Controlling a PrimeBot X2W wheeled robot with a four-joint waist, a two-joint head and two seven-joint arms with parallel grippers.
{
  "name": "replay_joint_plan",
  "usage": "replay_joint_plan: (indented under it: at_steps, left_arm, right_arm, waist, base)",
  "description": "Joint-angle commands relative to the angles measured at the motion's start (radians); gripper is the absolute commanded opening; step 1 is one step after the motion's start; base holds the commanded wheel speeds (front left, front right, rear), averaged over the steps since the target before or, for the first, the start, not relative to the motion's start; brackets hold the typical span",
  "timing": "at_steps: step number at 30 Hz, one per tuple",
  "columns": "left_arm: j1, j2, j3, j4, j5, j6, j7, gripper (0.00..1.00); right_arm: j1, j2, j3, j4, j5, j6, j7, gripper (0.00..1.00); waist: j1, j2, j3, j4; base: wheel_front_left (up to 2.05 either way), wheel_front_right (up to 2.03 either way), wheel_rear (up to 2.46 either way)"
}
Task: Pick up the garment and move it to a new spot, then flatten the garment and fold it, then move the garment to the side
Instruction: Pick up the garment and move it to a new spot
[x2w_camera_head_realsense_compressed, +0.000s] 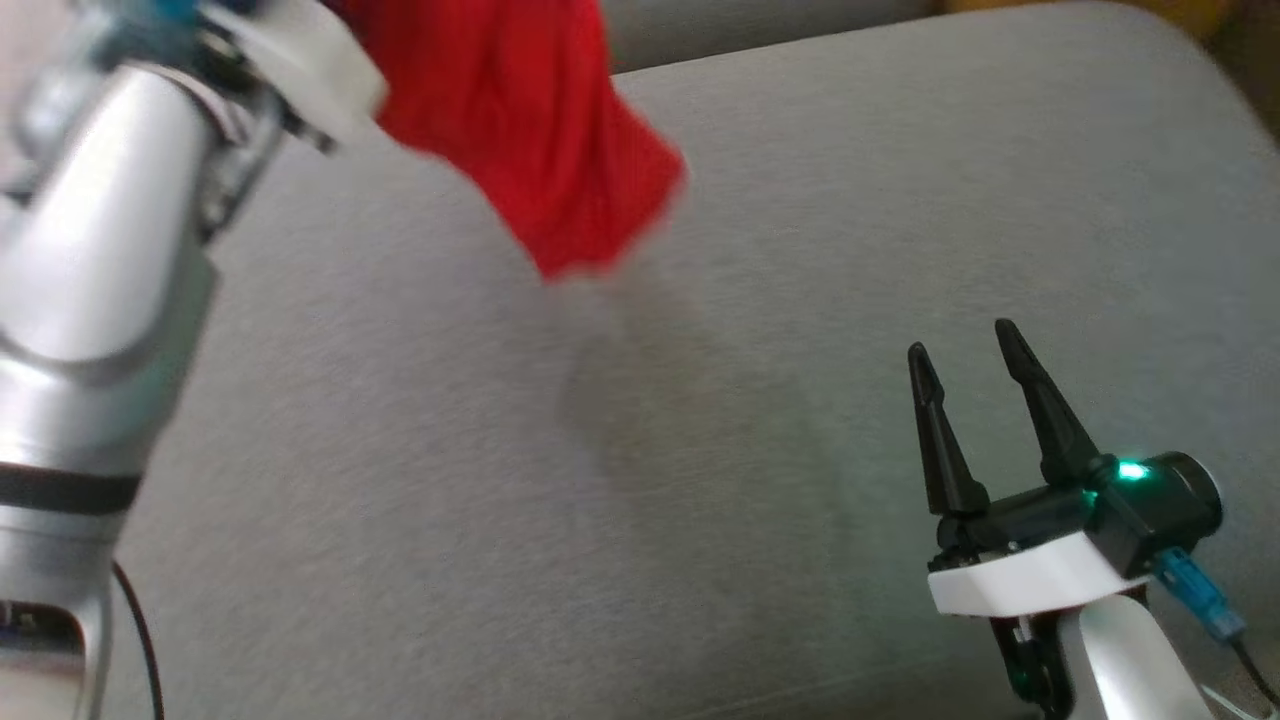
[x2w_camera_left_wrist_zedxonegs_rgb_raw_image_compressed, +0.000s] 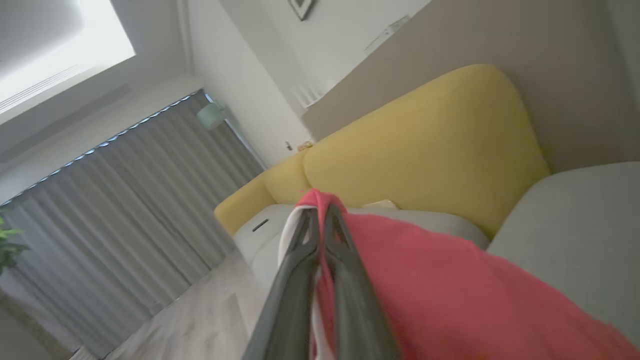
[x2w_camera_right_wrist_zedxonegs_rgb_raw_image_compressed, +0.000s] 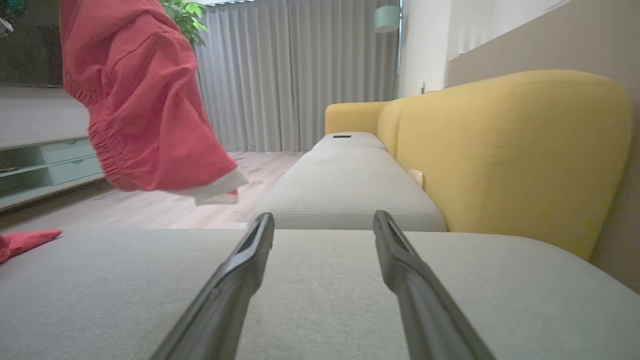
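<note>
I'm working over the grey seat cushion (x2w_camera_head_realsense_compressed: 800, 300) of the sofa, broad and bare in front of me, with the yellow backrest (x2w_camera_right_wrist_zedxonegs_rgb_raw_image_compressed: 500, 150) behind it. The red garment (x2w_camera_head_realsense_compressed: 520, 130) hangs in the air at the far left of the cushion, its lowest corner clear of the fabric. It is bunched, with an elastic hem and a bit of white trim showing.

My left gripper (x2w_camera_left_wrist_zedxonegs_rgb_raw_image_compressed: 321, 210) has its jaws pinched tight on a fold of the garment near the top. My right gripper (x2w_camera_head_realsense_compressed: 960, 340) rests low over the near right of the cushion, jaws spread wide and holding nothing.

I judge this to be the carry to a new spot. To do it well I would bring the cloth over the middle of the cushion, lower it so the trailing corner lands first, and lay it out rather than drop it in a heap. The free gripper can then catch an edge for flattening.

A scrap of red (x2w_camera_right_wrist_zedxonegs_rgb_raw_image_compressed: 25, 240) lies at the cushion's left edge; whether it belongs to this garment I cannot tell.

For containers, the low shelf unit (x2w_camera_right_wrist_zedxonegs_rgb_raw_image_compressed: 50, 160) across the room has closed drawers; what its open shelf holds is too blurred to tell.
</note>
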Motion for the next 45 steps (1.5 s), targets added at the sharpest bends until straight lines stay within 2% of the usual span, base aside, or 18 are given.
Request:
replay_joint_plan:
  at_steps: [1,6,10,11,14,18,19,20,21,24,26,29,32,35,37,40,45]
  left_arm:
    - [-0.053,0.036,0.013,-0.020,-0.014,0.002,0.004,0.00]
    - [-0.046,0.027,-0.180,0.005,-0.069,0.002,-0.016,0.00]
    - [0.000,0.017,-0.340,0.049,-0.066,0.002,-0.054,0.00]
    - [0.047,-0.006,-0.399,0.085,-0.061,0.002,-0.078,0.00]
    - [0.143,-0.063,-0.454,0.153,-0.063,0.011,-0.118,0.00]
    - [0.264,-0.162,-0.498,0.255,-0.068,0.065,-0.165,0.00]
    - [0.288,-0.185,-0.505,0.275,-0.068,0.080,-0.174,0.40]
    - [0.312,-0.210,-0.500,0.290,-0.079,0.097,-0.181,1.00]
    - [0.312,-0.210,-0.500,0.290,-0.079,0.097,-0.181,1.00]
    - [0.368,-0.254,-0.473,0.293,-0.109,0.146,-0.192,1.00]
    - [0.408,-0.264,-0.436,0.237,-0.123,0.195,-0.193,1.00]
    - [0.499,-0.246,-0.353,0.111,-0.148,0.264,-0.194,1.00]
    - [0.609,-0.205,-0.238,-0.026,-0.176,0.329,-0.194,1.00]
    - [0.728,-0.176,-0.101,-0.165,-0.207,0.368,-0.194,1.00]
    - [0.807,-0.165,-0.011,-0.238,-0.215,0.371,-0.194,1.00]
    - [0.923,-0.167,0.112,-0.316,-0.214,0.353,-0.194,1.00]
    - [1.096,-0.213,0.291,-0.385,-0.171,0.315,-0.194,1.00]
  right_arm:
    - [-0.018,0.002,0.024,-0.030,0.006,-0.001,-0.006,1.00]
    - [-0.022,0.008,0.024,-0.030,0.014,-0.001,-0.006,1.00]
    - [-0.021,0.013,0.024,-0.029,0.021,-0.001,-0.006,1.00]
    - [-0.017,0.015,0.024,-0.026,0.023,-0.001,-0.006,1.00]
    - [-0.010,0.018,0.021,-0.022,0.027,-0.001,-0.006,1.00]
    - [0.000,0.018,0.018,-0.016,0.027,-0.001,-0.006,1.00]
    - [0.002,0.017,0.018,-0.014,0.027,-0.001,-0.006,1.00]
    - [0.006,0.015,0.017,-0.013,0.026,-0.001,-0.006,1.00]
    - [0.006,0.015,0.017,-0.013,0.026,-0.001,-0.006,1.00]
    - [0.022,0.008,0.006,-0.008,0.020,-0.001,-0.006,1.00]
    - [0.035,0.005,0.004,-0.002,0.016,-0.001,-0.006,1.00]
    - [0.057,0.005,0.003,0.007,0.010,-0.001,-0.006,1.00]
    - [0.076,0.006,-0.002,0.010,0.007,-0.001,-0.006,1.00]
    - [0.092,0.009,-0.016,0.011,0.007,-0.001,-0.006,1.00]
    - [0.102,0.012,-0.023,0.014,0.009,-0.001,-0.006,1.00]
    - [0.119,0.013,-0.027,0.018,0.011,-0.001,-0.006,1.00]
    - [0.163,0.016,-0.045,0.011,0.014,-0.001,-0.006,1.00]
  waist:
    - [0.0000,0.0000,-0.020,-0.080]
    - [0.0000,0.0000,-0.003,-0.146]
    - [0.0000,0.0000,0.015,-0.179]
    - [0.0000,0.0000,0.025,-0.182]
    - [0.0000,0.0000,0.036,-0.175]
    - [0.0000,0.0000,0.038,-0.140]
    - [0.0000,0.0000,0.035,-0.128]
    - [0.0000,0.0000,0.030,-0.115]
    - [0.0000,0.0000,0.030,-0.115]
    - [0.0000,0.0000,0.000,-0.066]
    - [0.0000,0.0000,-0.027,-0.034]
    - [0.0000,0.0000,-0.075,0.011]
    - [0.0000,0.0000,-0.110,0.055]
    - [0.0000,0.0000,-0.136,0.098]
    - [0.0000,0.0000,-0.151,0.118]
    - [0.0000,0.0000,-0.172,0.140]
    - [0.0000,0.0000,-0.213,0.159]
  base:
    - [0.00,0.00,0.00]
    - [0.00,0.00,0.00]
    - [0.00,0.00,0.00]
    - [0.00,0.00,0.00]
    - [0.00,0.00,0.00]
    - [0.00,0.00,0.00]
    - [0.00,0.00,0.00]
    - [0.00,0.00,0.00]
    - [0.00,0.00,0.00]
    - [0.00,0.00,0.00]
    - [0.00,0.00,0.00]
    - [0.00,0.00,0.00]
    - [0.00,0.00,0.00]
    - [0.00,0.00,0.00]
    - [0.00,0.00,0.00]
    - [0.00,0.00,0.00]
    - [0.00,0.00,0.00]
